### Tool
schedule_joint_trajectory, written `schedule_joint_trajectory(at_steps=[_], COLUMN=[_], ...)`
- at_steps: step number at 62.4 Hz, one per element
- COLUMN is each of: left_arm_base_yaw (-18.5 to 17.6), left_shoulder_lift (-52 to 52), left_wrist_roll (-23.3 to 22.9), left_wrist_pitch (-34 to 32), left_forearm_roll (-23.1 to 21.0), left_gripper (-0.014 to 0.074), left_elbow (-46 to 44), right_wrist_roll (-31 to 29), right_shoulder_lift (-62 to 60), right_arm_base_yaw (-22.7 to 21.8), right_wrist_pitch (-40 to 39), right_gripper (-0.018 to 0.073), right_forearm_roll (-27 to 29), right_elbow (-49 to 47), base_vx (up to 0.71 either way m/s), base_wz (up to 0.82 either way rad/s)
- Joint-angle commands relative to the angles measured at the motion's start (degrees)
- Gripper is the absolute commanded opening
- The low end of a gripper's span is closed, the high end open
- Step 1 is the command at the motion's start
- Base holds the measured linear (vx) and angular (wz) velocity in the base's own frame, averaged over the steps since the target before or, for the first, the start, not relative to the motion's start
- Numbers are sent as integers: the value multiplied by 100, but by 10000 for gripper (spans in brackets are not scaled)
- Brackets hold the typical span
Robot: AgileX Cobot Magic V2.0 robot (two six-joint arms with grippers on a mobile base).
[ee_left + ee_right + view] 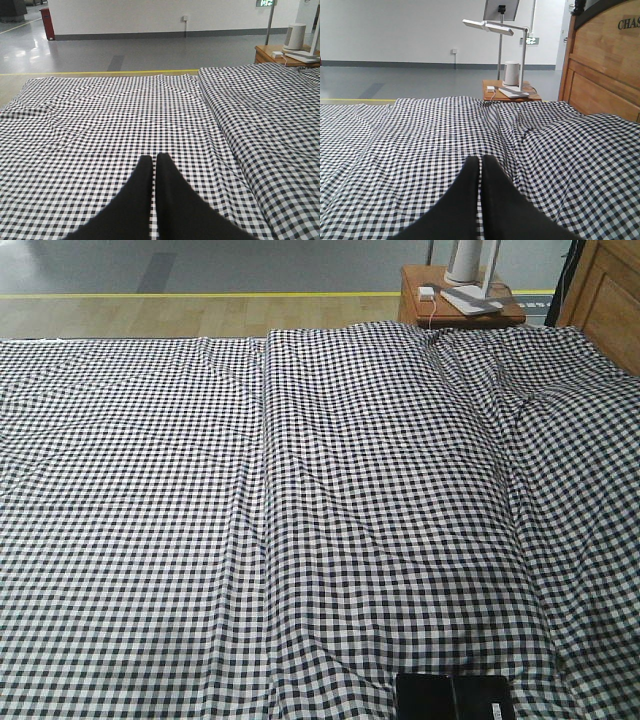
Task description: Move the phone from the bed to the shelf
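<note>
The bed [300, 490] is one wide sheet of black-and-white check cloth with a lengthwise seam. At its near edge lies a flat black glossy rectangle [455, 697], cut off by the frame; it looks like the phone. My left gripper [154, 157] hangs over the bed [125, 115], shut, with nothing between its black fingers. In the right wrist view my right gripper [481, 159] is also shut and empty above the cloth [445, 130]. Neither gripper shows in the front view, and neither wrist view shows the phone. The shelf is out of view.
A reddish-brown side table [460, 302] stands past the bed's far right corner, carrying a white cylinder [511, 72] and a white desk lamp [492, 26]. A wooden headboard [600, 65] runs along the right side. Grey floor with a yellow line [200, 294] lies beyond.
</note>
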Motion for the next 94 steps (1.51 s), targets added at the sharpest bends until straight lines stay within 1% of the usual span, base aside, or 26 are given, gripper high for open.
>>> schedule_joint_trajectory(at_steps=[1,65,80,94], left_arm_base_yaw=[2,2,2,2], left_shoulder_lift=[-48,-48,-48,-48], left_wrist_roll=[0,0,0,0], left_wrist_pitch=[-399,-399,-399,-399], left_forearm_roll=[-53,-53,-53,-53], left_gripper=[1,1,1,1], left_elbow=[41,41,41,41], right_wrist_roll=[-19,-19,-25,-25], right_shoulder_lift=[-45,-45,-45,-45], right_arm_base_yaw=[-24,-24,-24,-24], right_wrist_pitch=[-439,-439,-641,-658], right_gripper=[-5,-5,-5,-5], right_forearm_roll=[-34,-34,-41,-41], right_elbow=[54,54,54,54], base_vx=[0,0,0,0], base_wz=[0,0,0,0])
